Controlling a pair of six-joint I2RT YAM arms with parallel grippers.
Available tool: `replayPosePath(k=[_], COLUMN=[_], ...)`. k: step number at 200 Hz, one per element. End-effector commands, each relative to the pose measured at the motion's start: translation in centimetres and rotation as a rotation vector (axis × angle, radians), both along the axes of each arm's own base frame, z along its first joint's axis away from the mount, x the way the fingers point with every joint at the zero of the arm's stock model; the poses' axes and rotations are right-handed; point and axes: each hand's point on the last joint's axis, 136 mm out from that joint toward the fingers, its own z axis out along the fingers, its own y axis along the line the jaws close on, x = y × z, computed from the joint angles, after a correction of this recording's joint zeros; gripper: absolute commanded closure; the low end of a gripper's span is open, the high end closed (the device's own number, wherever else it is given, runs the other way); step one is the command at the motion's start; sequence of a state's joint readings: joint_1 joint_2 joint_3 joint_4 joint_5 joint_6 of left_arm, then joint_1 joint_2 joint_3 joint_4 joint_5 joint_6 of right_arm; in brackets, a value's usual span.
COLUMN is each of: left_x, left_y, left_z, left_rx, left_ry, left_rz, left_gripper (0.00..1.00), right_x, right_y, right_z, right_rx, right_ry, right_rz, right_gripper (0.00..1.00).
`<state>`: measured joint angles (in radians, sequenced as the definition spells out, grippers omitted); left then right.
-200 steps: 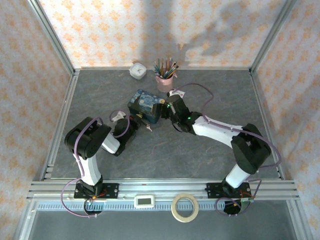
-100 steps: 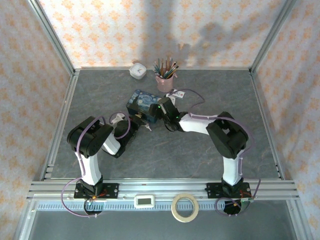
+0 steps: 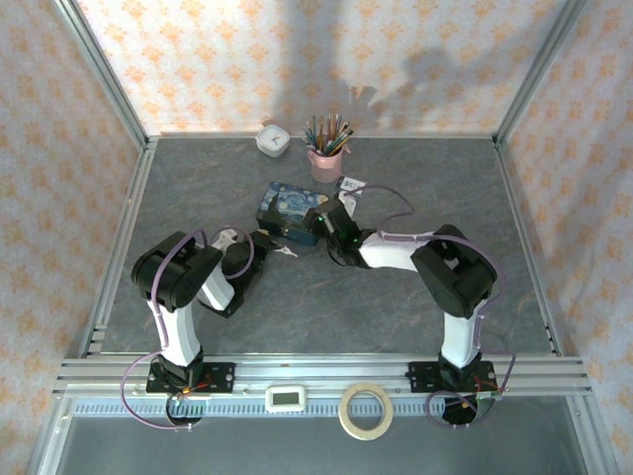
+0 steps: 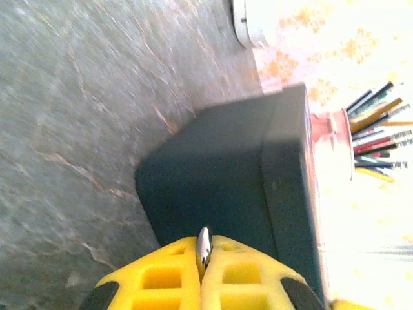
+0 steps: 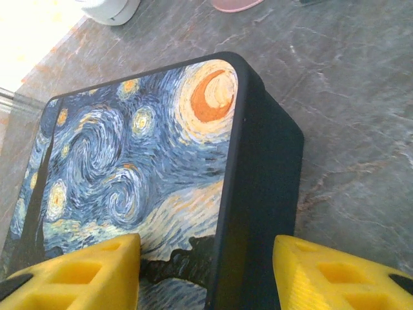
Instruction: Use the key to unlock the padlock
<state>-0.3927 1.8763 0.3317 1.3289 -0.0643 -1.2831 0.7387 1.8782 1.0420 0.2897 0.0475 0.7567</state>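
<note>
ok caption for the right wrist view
Right hand open, straddling an edge of the starry-night tin on the grey table.

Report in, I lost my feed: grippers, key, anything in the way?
Left gripper shut on the key. Right gripper open, astride the blue tin's edge. Tin sits right ahead of the key tip.

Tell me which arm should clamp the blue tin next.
Right. The right fingers straddle the blue tin, open, likely ready to clamp. The left fingers are shut on the key, so they're busy.
</note>
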Motion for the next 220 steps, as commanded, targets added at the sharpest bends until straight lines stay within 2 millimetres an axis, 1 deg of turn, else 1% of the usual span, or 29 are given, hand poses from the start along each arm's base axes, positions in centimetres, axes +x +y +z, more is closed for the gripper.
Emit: replayPosePath(k=[1,3,7,25,35,38,43,56,58,67,80,85,98,99,116,122,125,127,138,168,186,220], left_x=[0.7,0.8,1.0,1.3,1.3,1.1,1.0,0.5,0.3,-0.1,-0.8,-1.1,-1.9,-1.8,-3.0,-3.4,-3.7,-3.8,-4.9,-7.9,-9.7,-12.0], left_y=[1.3,1.3,1.2,0.8,0.8,0.8,0.9,1.1,1.2,1.4,1.6,1.7,1.6,1.6,1.8,1.9,2.0,2.1,2.6,3.8,4.4,5.5], left_z=[2.3,2.8,3.2,3.7,4.3,3.9,4.0,4.2,4.3,4.4,4.3,4.5,4.3,4.5,4.0,4.2,4.0,4.2,3.9,3.1,1.9,-0.9], left_rx=[-0.034,-0.044,-0.047,-0.045,-0.038,-0.026,-0.018,0.008,0.012,0.03,0.08,0.101,0.173,0.176,0.28,0.313,0.33,0.34,0.394,0.459,0.483,0.493], left_ry=[-0.083,-0.104,-0.117,-0.125,-0.139,-0.118,-0.114,-0.1,-0.098,-0.087,-0.052,-0.045,0.002,-0.002,0.081,0.097,0.119,0.117,0.171,0.281,0.341,0.429], left_rz=[0.086,0.085,0.082,0.053,0.035,0.027,0.017,-0.013,-0.019,-0.041,-0.087,-0.105,-0.162,-0.166,-0.222,-0.236,-0.246,-0.247,-0.264,-0.29,-0.305,-0.29], left_gripper=[1.0,1.0,1.0,1.0,1.0,1.0,1.0,1.0,1.0,1.0,1.0,1.0,1.0,1.0,1.0,1.0,1.0,1.0,1.0,1.0,1.0,1.0], right_x=[-0.9,-0.9,-0.8,-0.5,-0.3,-0.2,-0.1,0.0,0.0,0.0,0.0,-0.1,-0.2,-0.3,-0.6,-0.8,-0.9,-0.9,-1.2,-2.0,-2.4,-2.9], right_y=[-2.9,-2.9,-2.9,-2.7,-2.5,-2.5,-2.5,-2.5,-2.4,-2.4,-2.4,-2.5,-2.7,-2.8,-3.7,-4.1,-4.4,-4.5,-5.5,-8.2,-9.5,-10.8], right_z=[-2.2,-2.2,-2.1,-1.5,-0.6,-0.3,0.2,1.8,2.3,3.7,5.3,5.7,6.6,6.7,7.0,7.1,7.0,7.1,7.2,7.1,7.0,6.8], right_rx=[-0.09,-0.093,-0.094,-0.111,-0.117,-0.119,-0.123,-0.138,-0.14,-0.148,-0.174,-0.188,-0.225,-0.229,-0.288,-0.303,-0.313,-0.317,-0.342,-0.406,-0.421,-0.419], right_ry=[0.051,0.052,0.047,0.031,0.008,0.001,-0.015,-0.061,-0.074,-0.11,-0.154,-0.164,-0.183,-0.184,-0.189,-0.19,-0.19,-0.191,-0.197,-0.196,-0.198,-0.195], right_rz=[-0.073,-0.072,-0.07,-0.055,-0.044,-0.04,-0.034,-0.012,-0.005,0.018,0.051,0.062,0.083,0.085,0.089,0.082,0.077,0.073,0.053,-0.017,-0.057,-0.095], right_gripper=[0.47,0.47,0.47,0.46,0.44,0.44,0.42,0.36,0.35,0.3,0.24,0.22,0.14,0.14,0.0,0.0,0.0,0.0,0.0,0.0,0.0,0.0])
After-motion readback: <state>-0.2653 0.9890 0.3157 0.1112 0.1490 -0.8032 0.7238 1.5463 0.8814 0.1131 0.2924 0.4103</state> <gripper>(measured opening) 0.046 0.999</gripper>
